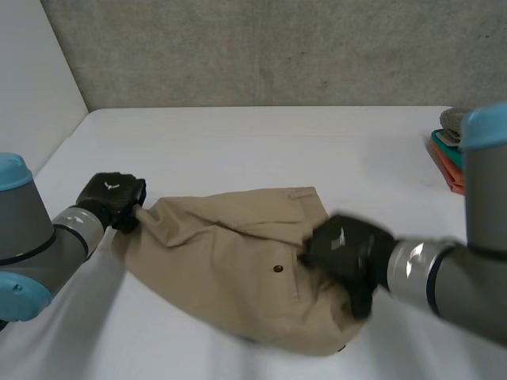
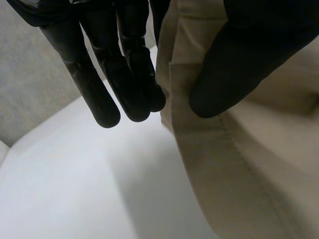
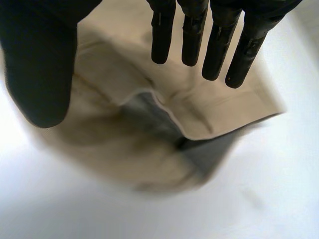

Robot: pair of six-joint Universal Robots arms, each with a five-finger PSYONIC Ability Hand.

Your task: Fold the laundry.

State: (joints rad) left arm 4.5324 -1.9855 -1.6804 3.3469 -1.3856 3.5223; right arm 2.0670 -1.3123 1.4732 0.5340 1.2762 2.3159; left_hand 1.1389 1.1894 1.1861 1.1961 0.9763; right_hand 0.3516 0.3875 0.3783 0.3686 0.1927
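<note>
The tan cloth (image 1: 238, 269) lies in a loose heap on the near half of the white table (image 1: 261, 142), a bit to the left of the middle. It is bunched and wrinkled, not flat, and one small dark button (image 1: 277, 269) shows on top. In the right wrist view one flap is lifted a little, with a dark gap under it. The left hand (image 1: 112, 198) is at the cloth's far left corner. In its own wrist view the fingers (image 2: 124, 84) are on one side of the cloth's sewn edge and the thumb (image 2: 239, 59) is on the other, so it pinches that edge. The right hand (image 1: 344, 249) is over the right part of the cloth. Its fingers (image 3: 219, 45) are straight and a little apart, its thumb (image 3: 40, 64) is held wide, and it holds nothing. A small pile of folded things (image 1: 447, 146) sits at the table's right edge, well apart from the cloth.
</note>
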